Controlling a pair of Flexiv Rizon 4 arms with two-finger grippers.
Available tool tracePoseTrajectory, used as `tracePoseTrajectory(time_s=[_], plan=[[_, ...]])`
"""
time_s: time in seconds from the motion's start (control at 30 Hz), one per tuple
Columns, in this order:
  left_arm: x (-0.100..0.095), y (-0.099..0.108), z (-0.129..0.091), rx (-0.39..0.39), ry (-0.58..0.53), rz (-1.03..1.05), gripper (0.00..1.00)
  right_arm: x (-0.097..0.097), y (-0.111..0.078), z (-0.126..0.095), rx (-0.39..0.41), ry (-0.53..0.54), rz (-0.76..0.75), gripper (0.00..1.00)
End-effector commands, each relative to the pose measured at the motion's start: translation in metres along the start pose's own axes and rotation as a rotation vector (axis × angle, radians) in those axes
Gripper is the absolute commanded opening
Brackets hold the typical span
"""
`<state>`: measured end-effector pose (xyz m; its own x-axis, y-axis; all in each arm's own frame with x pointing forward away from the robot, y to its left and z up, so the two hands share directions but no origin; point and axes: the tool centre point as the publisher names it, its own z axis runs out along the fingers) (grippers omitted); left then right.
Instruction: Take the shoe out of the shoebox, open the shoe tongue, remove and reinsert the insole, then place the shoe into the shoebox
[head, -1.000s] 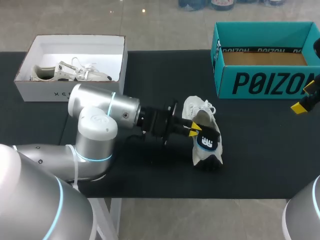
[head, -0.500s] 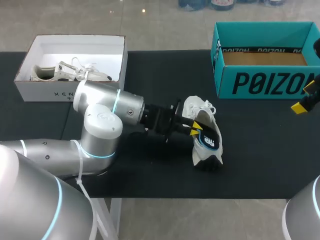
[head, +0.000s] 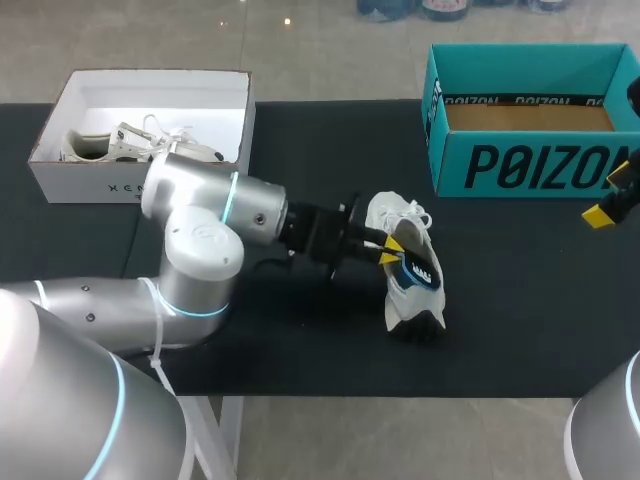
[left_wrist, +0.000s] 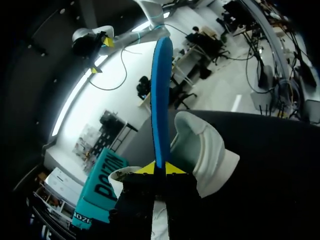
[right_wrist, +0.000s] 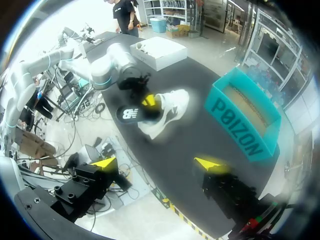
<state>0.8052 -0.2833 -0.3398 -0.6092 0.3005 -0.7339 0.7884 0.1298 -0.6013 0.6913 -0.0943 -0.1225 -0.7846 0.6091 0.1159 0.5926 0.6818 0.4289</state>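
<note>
In the head view our left jaws pinch the dark insole (head: 418, 272) right over the white shoe (head: 388, 215), which lies on the bench (head: 520, 300) outside the teal shoebox (head: 520, 165). We judge the insole's reinsertion to be the step in hand, with boxing left. In the left wrist view the insole (left_wrist: 161, 90) stands edge-on, gripped between the tips, the shoe (left_wrist: 210, 155) just beside them. In the right wrist view our right jaws are spread wide and empty, well apart from the shoe (right_wrist: 170, 107).

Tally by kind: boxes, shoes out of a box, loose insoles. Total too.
Boxes: 2 (white shoebox, teal shoebox)
Shoes out of a box: 1 (white shoe)
Loose insoles: 1 (blue insole, in the left gripper jaws)
Total: 4
</note>
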Motion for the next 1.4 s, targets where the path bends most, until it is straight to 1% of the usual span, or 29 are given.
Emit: tracePoseTrajectory(time_s=[0.03,0.07,0.1,0.2,0.23,0.27,0.33,0.47,0.57,0.63,0.67,0.7,0.73,0.8,1.03,1.27,1.4], plan=[[0.002,-0.010,-0.002,0.000,-0.009,-0.003,0.00,-0.001,0.002,0.001,0.005,0.002,0.002,1.00],[0.003,-0.012,0.000,0.011,-0.008,-0.007,0.00,-0.001,0.002,0.001,0.005,0.002,0.002,1.00],[0.004,-0.014,0.001,0.017,-0.007,-0.010,0.09,-0.001,0.002,0.001,0.005,0.002,0.002,1.00],[0.008,-0.017,0.005,0.025,0.004,-0.016,0.13,-0.001,0.002,0.001,0.005,0.002,0.002,1.00],[0.009,-0.017,0.005,0.027,0.006,-0.018,0.18,-0.001,0.002,0.001,0.005,0.002,0.002,1.00],[0.009,-0.018,0.006,0.030,0.007,-0.021,0.24,-0.001,0.002,0.001,0.005,0.002,0.002,1.00],[0.010,-0.018,0.006,0.031,0.008,-0.023,0.29,-0.001,0.002,0.001,0.005,0.002,0.002,1.00],[0.010,-0.019,0.008,0.038,0.012,-0.026,0.31,-0.001,0.002,0.001,0.005,0.002,0.002,1.00],[0.008,-0.020,0.009,0.043,0.013,-0.025,0.30,-0.001,0.002,0.001,0.005,0.002,0.002,1.00],[0.008,-0.022,0.010,0.054,0.013,-0.025,0.26,-0.001,0.002,0.001,0.005,0.002,0.002,1.00],[0.008,-0.022,0.011,0.058,0.016,-0.024,0.19,-0.001,0.002,0.001,0.005,0.002,0.002,1.00],[0.008,-0.022,0.012,0.060,0.016,-0.024,0.02,-0.001,0.002,0.001,0.005,0.002,0.002,1.00],[0.008,-0.022,0.013,0.065,0.019,-0.021,0.00,-0.001,0.002,0.001,0.005,0.002,0.002,1.00],[0.008,-0.022,0.016,0.069,0.021,-0.019,0.00,-0.001,0.002,0.001,0.005,0.002,0.002,1.00],[0.004,-0.010,0.023,0.081,0.050,0.009,0.00,-0.001,0.002,0.001,0.005,0.002,0.002,1.00],[-0.001,0.008,0.021,0.067,0.074,0.032,0.00,-0.001,0.002,0.001,0.005,0.002,0.002,1.00],[-0.003,0.019,0.017,0.047,0.087,0.040,0.00,-0.001,0.002,0.001,0.005,0.002,0.002,1.00]])
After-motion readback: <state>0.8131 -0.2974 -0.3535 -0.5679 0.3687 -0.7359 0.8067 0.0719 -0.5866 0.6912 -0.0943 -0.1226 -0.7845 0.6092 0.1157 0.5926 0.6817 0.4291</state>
